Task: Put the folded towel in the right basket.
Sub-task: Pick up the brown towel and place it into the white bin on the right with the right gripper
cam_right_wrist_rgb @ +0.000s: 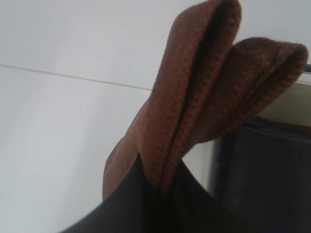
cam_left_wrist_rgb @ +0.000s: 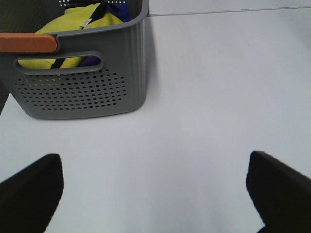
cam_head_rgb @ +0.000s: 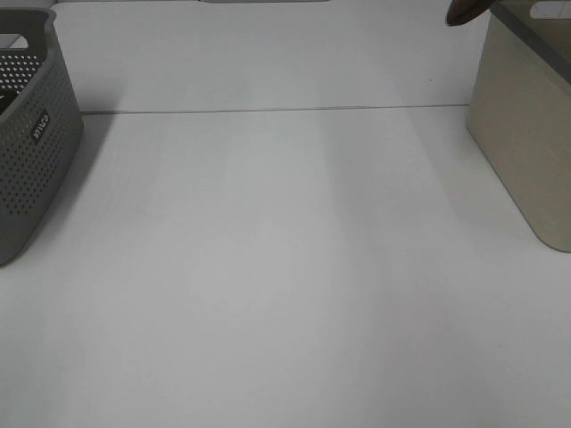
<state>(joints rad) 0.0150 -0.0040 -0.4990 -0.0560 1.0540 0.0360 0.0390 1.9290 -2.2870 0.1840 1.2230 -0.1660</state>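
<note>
Right claw (cam_right_wrist_rgb: 158,182) is clenched on the brown folded towel (cam_right_wrist_rgb: 194,97), held at upper right beside the beige right basket (cam_head_rgb: 522,134). Carry step is judged underway; release over its opening is required.

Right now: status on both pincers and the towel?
Left pincer open, empty. Right pincer shut on folded towel, held up beside right basket, not in yet. Nothing seen in the way.

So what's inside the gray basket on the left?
Crumpled yellow fabric lies in the gray basket, with a bit of blue cloth beside it. Whatever lies underneath is covered.
</note>
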